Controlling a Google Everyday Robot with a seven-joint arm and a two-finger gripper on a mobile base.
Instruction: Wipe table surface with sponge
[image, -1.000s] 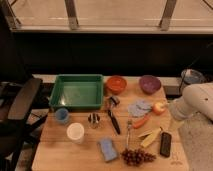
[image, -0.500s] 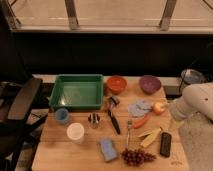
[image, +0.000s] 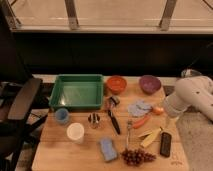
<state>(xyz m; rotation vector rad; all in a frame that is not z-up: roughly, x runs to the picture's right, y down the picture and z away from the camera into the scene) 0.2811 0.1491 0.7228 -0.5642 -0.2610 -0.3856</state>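
Tan table surface (image: 57, 150) bears the blue sponge (image: 107, 149); hand (image: 170, 108) spread, empty, beside its right edge.

No writing can be read; a faint mark (image: 173, 161) at the table surface's (image: 60, 150) near right corner is illegible.

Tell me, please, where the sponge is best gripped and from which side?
Probably grip the sponge across its narrower width, coming straight down from above: it lies flat, with grapes close beside it. The gripper sits by the right edge of the table.
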